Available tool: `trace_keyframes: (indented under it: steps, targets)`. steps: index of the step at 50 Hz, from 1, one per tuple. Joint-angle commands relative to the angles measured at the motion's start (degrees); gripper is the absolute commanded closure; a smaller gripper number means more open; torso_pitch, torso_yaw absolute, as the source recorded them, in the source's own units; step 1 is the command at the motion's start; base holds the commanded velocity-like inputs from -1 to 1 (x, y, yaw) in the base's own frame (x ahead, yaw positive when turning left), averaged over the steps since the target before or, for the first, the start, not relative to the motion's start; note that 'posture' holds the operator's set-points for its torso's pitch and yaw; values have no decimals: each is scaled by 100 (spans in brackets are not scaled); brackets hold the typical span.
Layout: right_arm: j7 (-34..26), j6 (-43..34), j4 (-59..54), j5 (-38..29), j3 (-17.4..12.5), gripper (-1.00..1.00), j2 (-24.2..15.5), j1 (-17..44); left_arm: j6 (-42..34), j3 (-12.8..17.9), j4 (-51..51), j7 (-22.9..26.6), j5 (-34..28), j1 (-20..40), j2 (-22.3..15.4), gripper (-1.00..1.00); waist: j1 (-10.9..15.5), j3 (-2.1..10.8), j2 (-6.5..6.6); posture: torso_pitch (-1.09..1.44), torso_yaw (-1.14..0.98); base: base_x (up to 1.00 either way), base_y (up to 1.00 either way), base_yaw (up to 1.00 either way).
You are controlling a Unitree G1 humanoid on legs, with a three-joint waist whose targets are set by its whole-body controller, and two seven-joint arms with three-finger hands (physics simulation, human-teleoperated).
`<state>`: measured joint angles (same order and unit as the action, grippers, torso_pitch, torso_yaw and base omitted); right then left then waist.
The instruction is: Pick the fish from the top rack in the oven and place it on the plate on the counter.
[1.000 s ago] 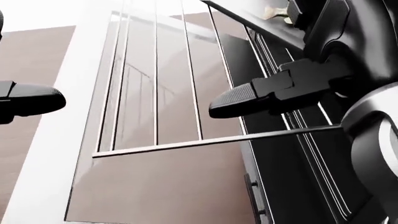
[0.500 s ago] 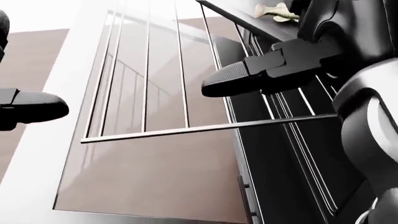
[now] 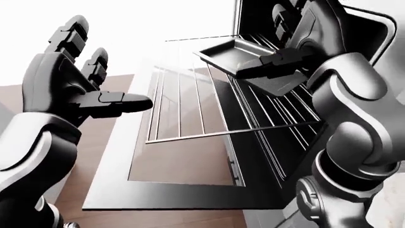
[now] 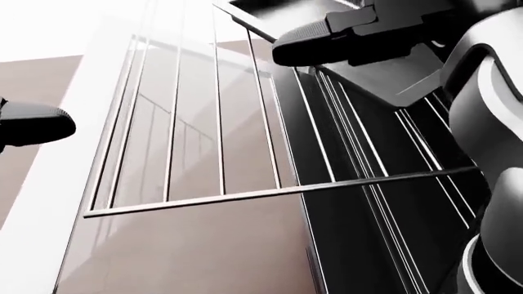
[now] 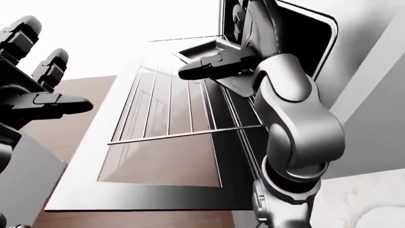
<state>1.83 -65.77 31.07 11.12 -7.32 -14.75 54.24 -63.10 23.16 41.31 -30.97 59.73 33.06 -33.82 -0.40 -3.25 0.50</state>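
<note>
The fish shows in no view at this moment. My right hand reaches up into the open oven at the top right of the left-eye view. Its thumb sticks out over a dark tray and its fingers point into the cavity, open and holding nothing that I can see. My left hand is raised at the left, open and empty, apart from the oven. A pale rounded shape on the counter at the bottom right of the right-eye view may be the plate.
The oven door hangs open below my hands. A wire rack is pulled out over it, its end bar crossing the head view. My right forearm fills the right side. A marbled counter lies at the bottom right.
The head view has shifted. The fish, seen at its top edge half a second ago, is out of view. My right hand has risen in the picture, over the dark tray.
</note>
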Motion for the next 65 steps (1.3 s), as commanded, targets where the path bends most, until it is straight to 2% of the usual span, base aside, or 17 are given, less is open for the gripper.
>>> trace_keyframes:
  steps: [1, 5, 8, 9, 10, 17, 19, 21, 23, 26, 29, 36, 41, 47, 51, 58, 65]
  targets:
    - [-11, 201, 84, -7, 64, -100, 23, 260, 166, 229, 55, -44, 33, 118, -150, -100, 37, 83, 0, 0, 0, 23, 0, 0]
    - [-12, 177, 113, -22, 43, -100, 52, 283, 213, 287, 47, -103, 174, 79, -263, -100, -9, 39, 226, 0, 0, 23, 0, 0]
    - [-28, 131, 137, -9, 19, -100, 28, 326, 286, 205, 25, -146, 192, 96, -298, -100, -49, 116, 658, 0, 0, 23, 0, 0]
    - [-38, 130, 144, -3, 10, -100, 16, 323, 241, 215, 51, -215, 264, 127, -305, -100, -3, 89, 459, 0, 0, 23, 0, 0]
    - [-40, 109, 156, 4, -7, -100, 6, 330, 207, 230, 75, -280, 341, 147, -317, -100, -55, 75, 555, 0, 0, 23, 0, 0]
    - [-23, 30, 195, 63, -64, -100, -49, 393, 270, 242, 47, -407, 535, 171, -480, -100, 39, 109, 225, 0, 0, 22, 0, 0]
    - [-18, 10, 217, 78, -70, -100, -68, 386, 265, 263, 67, -462, 614, 163, -506, -100, 76, 114, 64, 0, 0, 22, 0, 0]
    - [4, 2, 225, 102, -84, -100, -54, 391, 264, 278, 71, -526, 712, 177, -554, -100, 111, 177, -230, 0, 0, 23, 0, 0]
    - [13, -27, 243, 160, -134, -100, -82, 453, 317, 289, 66, -532, 745, 131, -603, -100, 69, 25, -113, 0, 0, 5, 0, 0]
    - [-27, -200, 303, 208, -121, -100, -240, 570, 352, 273, 77, -543, 748, 122, -691, -100, 49, -22, -22, 0, 0, 0, 0, 0]
    - [-104, -309, 417, 197, -75, -100, -351, 653, 331, 267, 123, -569, 789, 127, -706, -100, -5, -46, 252, 0, 0, 0, 0, 0]
    - [-435, -772, 563, -21, 6, -100, -780, 943, 352, 240, 186, -667, 867, 110, -762, -100, -67, 18, 160, 0, 0, 0, 0, 0]
    - [-943, -1260, 523, -230, 125, -100, -1104, 1193, 338, 247, 213, -711, 933, 110, -776, -100, -78, -21, 217, 0, 0, 0, 0, 0]
    - [-1722, -1538, 71, -784, 518, -100, -1535, 1711, 365, 234, 216, -677, 899, 89, -767, -100, -90, -70, 312, 0, 0, 0, 0, 0]
    - [-2280, -1560, -329, -1261, 770, -100, -1732, 2082, 336, 240, 244, -733, 978, 129, -784, -100, -96, -65, 272, 0, 0, 0, 0, 0]
    - [-3434, -795, -1583, -2538, 1237, -100, -1716, 2363, 362, 277, 310, -703, 1084, 40, -915, -100, -39, -50, 163, 0, 0, 0, 0, 0]
    - [-4289, 745, -3262, -4123, 1010, -100, -1199, 2565, 368, 251, 287, -648, 1134, -47, -794, -100, 1, 91, 158, -5, 0, 0, 0, 0]
